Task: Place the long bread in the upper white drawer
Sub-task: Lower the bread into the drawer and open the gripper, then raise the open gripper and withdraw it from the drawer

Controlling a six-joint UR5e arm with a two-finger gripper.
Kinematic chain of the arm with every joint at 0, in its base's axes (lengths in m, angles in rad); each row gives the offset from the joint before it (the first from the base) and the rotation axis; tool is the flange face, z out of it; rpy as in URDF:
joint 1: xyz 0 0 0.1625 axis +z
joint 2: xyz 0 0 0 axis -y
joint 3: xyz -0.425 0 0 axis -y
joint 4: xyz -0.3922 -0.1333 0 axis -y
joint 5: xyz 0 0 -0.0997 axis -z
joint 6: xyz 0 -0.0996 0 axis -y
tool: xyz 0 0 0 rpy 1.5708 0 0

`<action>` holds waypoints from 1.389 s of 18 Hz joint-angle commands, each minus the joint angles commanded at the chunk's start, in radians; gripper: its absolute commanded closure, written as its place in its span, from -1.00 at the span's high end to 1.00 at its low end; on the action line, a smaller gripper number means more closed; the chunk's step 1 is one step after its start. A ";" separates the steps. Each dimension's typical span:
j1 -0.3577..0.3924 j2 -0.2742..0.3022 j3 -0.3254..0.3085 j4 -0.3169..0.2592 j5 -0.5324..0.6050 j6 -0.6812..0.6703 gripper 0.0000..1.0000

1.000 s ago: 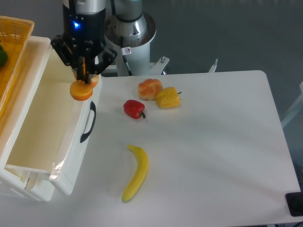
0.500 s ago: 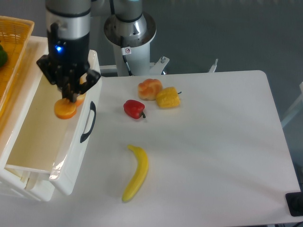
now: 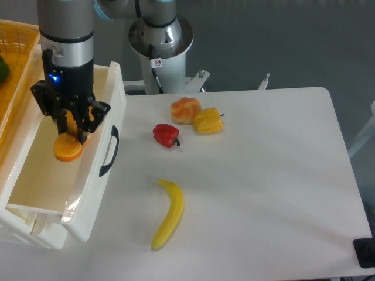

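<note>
upper white drawer (image 3: 88, 193) open-topped, bare floor below gripper (image 3: 71, 133), yellow basket (image 3: 17, 64) alongside

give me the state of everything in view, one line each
hand: opening on the long bread, over the drawer
long bread: upright, seen end-on, being released
upper white drawer: pulled open
banana: lying flat on the table
red pepper: resting on the table
bun: touching the yellow pepper

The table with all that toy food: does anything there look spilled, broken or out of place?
Nothing stands out. The banana, red pepper, bun and yellow pepper lie intact on the table. The pincer is releasing the long bread upright over the open white drawer.
</note>
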 joint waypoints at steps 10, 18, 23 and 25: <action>-0.014 -0.002 0.000 -0.011 -0.002 0.017 1.00; 0.110 -0.003 -0.053 -0.003 0.072 0.063 1.00; 0.254 -0.002 -0.090 -0.002 0.089 0.311 1.00; 0.305 -0.003 -0.098 0.000 0.087 0.360 1.00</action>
